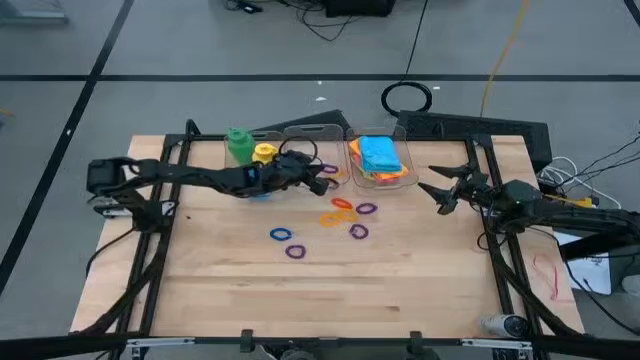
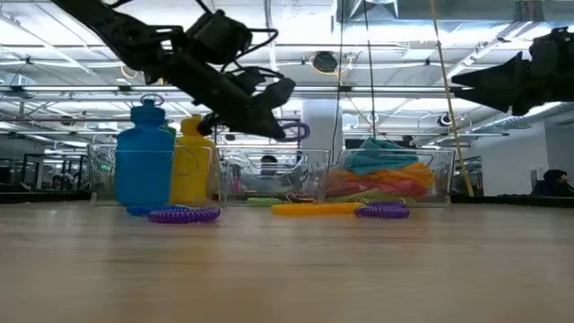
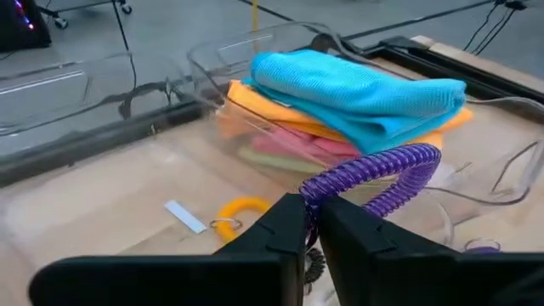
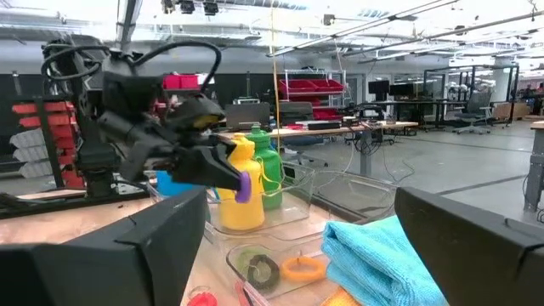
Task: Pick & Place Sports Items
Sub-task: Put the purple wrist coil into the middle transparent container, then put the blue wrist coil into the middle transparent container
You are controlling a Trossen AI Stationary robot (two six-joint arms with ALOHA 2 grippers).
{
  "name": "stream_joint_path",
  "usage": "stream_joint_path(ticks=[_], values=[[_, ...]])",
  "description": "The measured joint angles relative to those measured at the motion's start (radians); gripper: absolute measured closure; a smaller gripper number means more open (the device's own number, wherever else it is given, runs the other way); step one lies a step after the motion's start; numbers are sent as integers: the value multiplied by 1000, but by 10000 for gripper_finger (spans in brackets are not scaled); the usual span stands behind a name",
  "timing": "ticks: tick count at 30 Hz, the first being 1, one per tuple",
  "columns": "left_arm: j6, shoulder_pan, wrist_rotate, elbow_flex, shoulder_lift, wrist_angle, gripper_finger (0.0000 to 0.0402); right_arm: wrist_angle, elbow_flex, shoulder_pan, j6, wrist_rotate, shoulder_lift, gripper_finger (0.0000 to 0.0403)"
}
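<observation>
Purple ring (image 3: 387, 174) held off the tabletop (image 1: 400, 290), clamped in the jaws of the left gripper (image 3: 310, 223), which hangs over the clear bins near the bottles. Folded cloths (image 1: 379, 157), blue on top, sit stacked in the right-hand bin (image 1: 408, 178); an orange ring (image 3: 240, 210) lies in the bin beside it. Green bottle (image 1: 238, 143) and yellow bottle (image 1: 264, 153) stand at the back left. Loose rings (image 1: 345, 215) remain scattered mid-table, so sorting looks partly done. Right gripper (image 1: 441, 189) waits at the right edge, jaws apart.
</observation>
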Motion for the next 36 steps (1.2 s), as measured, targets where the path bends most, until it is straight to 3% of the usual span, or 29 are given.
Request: stream_joint_path(ticks=[11, 19, 26, 32, 36], values=[[-74, 4, -52, 0, 2, -7, 366, 0, 0, 0, 0, 0, 0, 112], [-73, 5, -50, 0, 2, -12, 254, 0, 0, 0, 0, 0, 0, 112], [74, -16, 43, 0, -62, -11, 176, 0, 0, 0, 0, 0, 0, 112], [219, -130, 103, 0, -176, -78, 170, 0, 0, 0, 0, 0, 0, 112], [207, -233, 192, 1, -228, -193, 169, 0, 0, 0, 0, 0, 0, 112]])
